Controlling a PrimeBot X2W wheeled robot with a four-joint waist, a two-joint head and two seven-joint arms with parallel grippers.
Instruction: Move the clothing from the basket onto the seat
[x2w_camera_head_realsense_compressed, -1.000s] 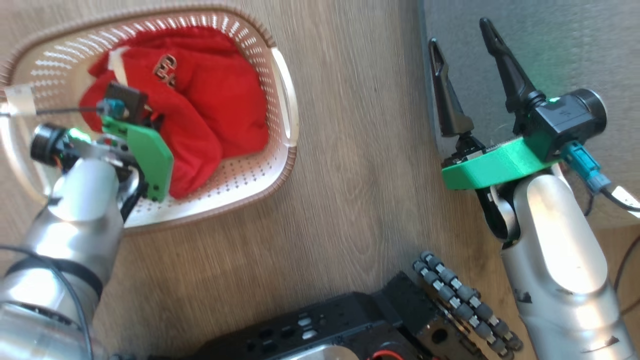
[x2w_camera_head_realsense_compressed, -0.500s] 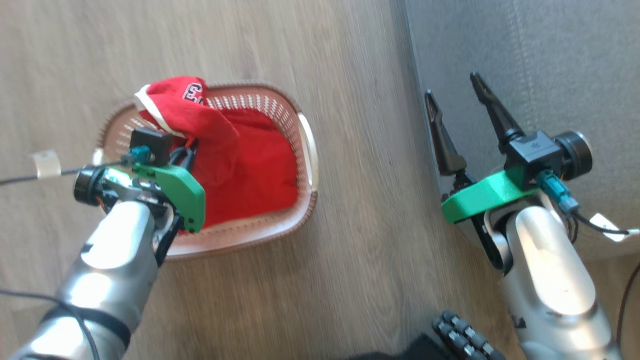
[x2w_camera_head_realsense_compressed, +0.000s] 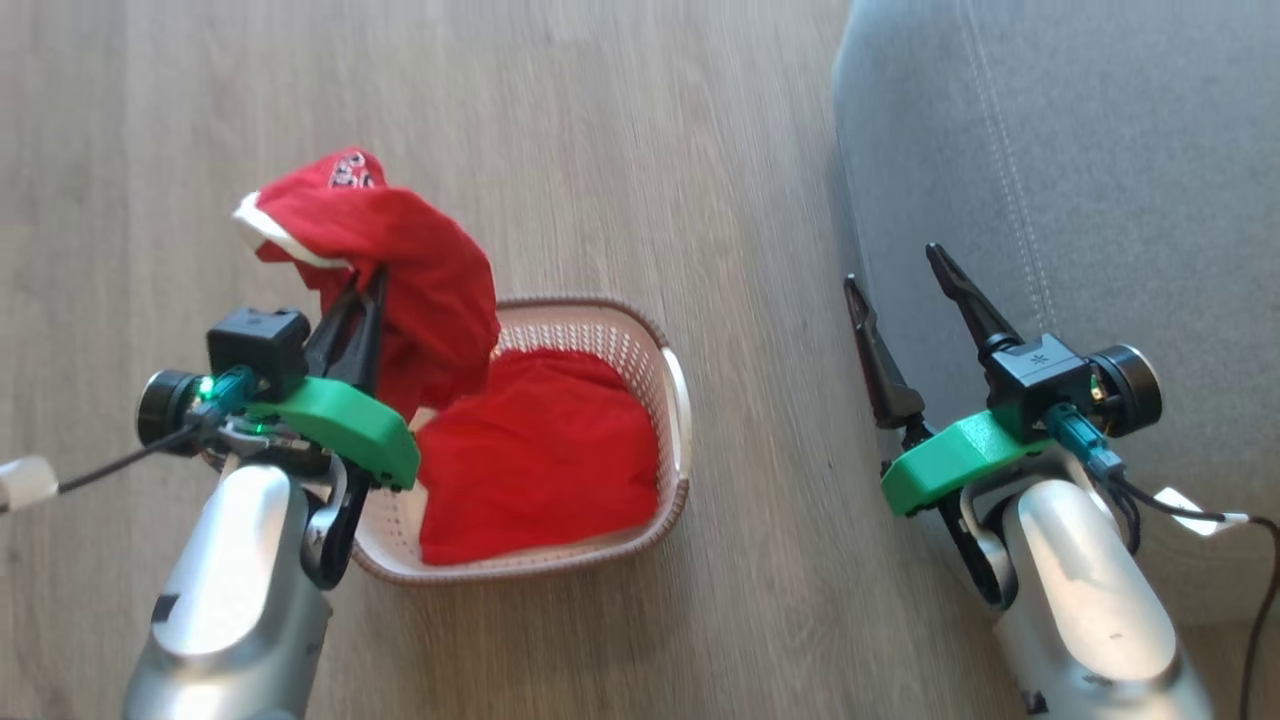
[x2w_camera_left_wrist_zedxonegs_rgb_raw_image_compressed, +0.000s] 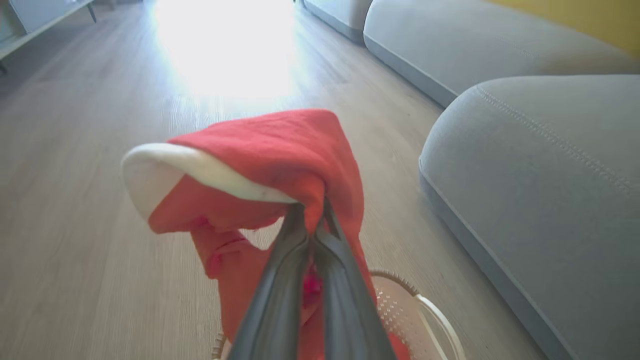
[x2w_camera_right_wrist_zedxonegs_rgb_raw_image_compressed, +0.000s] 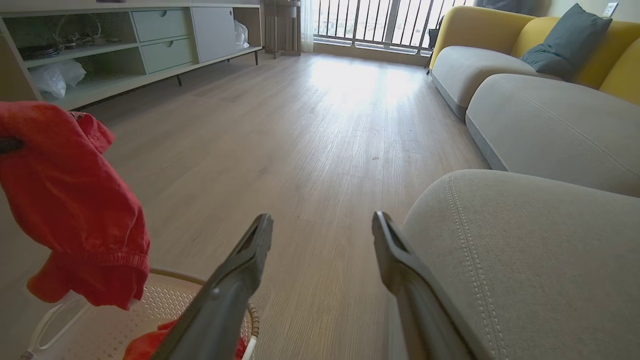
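Note:
My left gripper (x2w_camera_head_realsense_compressed: 368, 278) is shut on a red garment with white trim (x2w_camera_head_realsense_compressed: 400, 262), which hangs from its fingertips above the cream basket (x2w_camera_head_realsense_compressed: 672, 400). The same garment (x2w_camera_left_wrist_zedxonegs_rgb_raw_image_compressed: 280, 165) drapes over the closed fingers (x2w_camera_left_wrist_zedxonegs_rgb_raw_image_compressed: 280, 290) in the left wrist view and hangs at the left of the right wrist view (x2w_camera_right_wrist_zedxonegs_rgb_raw_image_compressed: 70, 200). A second red garment (x2w_camera_head_realsense_compressed: 540, 462) lies flat inside the basket. My right gripper (x2w_camera_head_realsense_compressed: 890, 265) stands open and empty at the rounded edge of the grey seat (x2w_camera_head_realsense_compressed: 1100, 150), fingers wide apart (x2w_camera_right_wrist_zedxonegs_rgb_raw_image_compressed: 322, 220).
The basket stands on a wood floor (x2w_camera_head_realsense_compressed: 600, 130). The grey sofa runs on along the right with yellow backs and a dark cushion (x2w_camera_right_wrist_zedxonegs_rgb_raw_image_compressed: 565, 37). A low pale cabinet with shelves and drawers (x2w_camera_right_wrist_zedxonegs_rgb_raw_image_compressed: 125, 45) lines the far left wall.
My left gripper has lifted the red garment up out of the basket. The head camera has swung, so the basket sits lower and nearer the middle. The right gripper stays open beside the seat.

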